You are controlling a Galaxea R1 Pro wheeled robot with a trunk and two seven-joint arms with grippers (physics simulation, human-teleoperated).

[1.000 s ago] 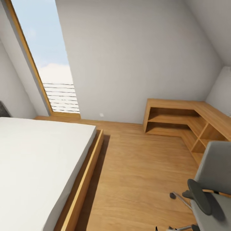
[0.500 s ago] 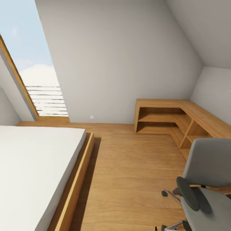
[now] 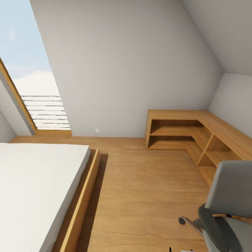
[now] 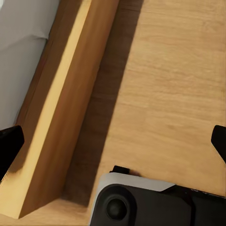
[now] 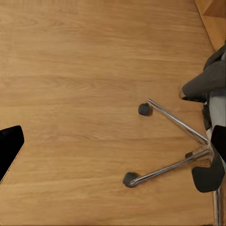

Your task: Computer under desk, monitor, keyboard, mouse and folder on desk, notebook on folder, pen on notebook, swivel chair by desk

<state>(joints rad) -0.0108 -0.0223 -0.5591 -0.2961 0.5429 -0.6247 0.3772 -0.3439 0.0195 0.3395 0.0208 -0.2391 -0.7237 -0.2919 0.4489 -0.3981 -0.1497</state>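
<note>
The bedroom (image 3: 133, 63) with its sloped white ceiling and honey wood floor (image 3: 147, 196) takes up most of the head view, and none of the black bench, monitor, keyboard or folder appears in it, so the main risk I see is navigational: the base could roll on blind and clip furniture. The low bed (image 3: 35, 189) with its wooden frame (image 3: 82, 210) lies at about 8 o'clock in the head view, and the left wrist view shows that frame (image 4: 56, 117) close beside the robot's own dark base, so a swing to the left could scrape it. The wooden corner shelf unit (image 3: 196, 133) sits at about 2 o'clock, well apart. The swivel chair (image 3: 227, 210) is at about 4 o'clock, near the robot; whether the folder lies on its seat I cannot tell. In the right wrist view the chair's chrome star base (image 5: 179, 146) and castors (image 5: 144, 109) stand at about 3 o'clock from the right jaws (image 5: 113, 143), just beside one fingertip, so a careless nudge could send the chair rolling away. Both pairs of jaws are spread wide and carry nothing; the left jaws (image 4: 113, 141) hang over the bed frame's edge and the floor beside it.
</note>
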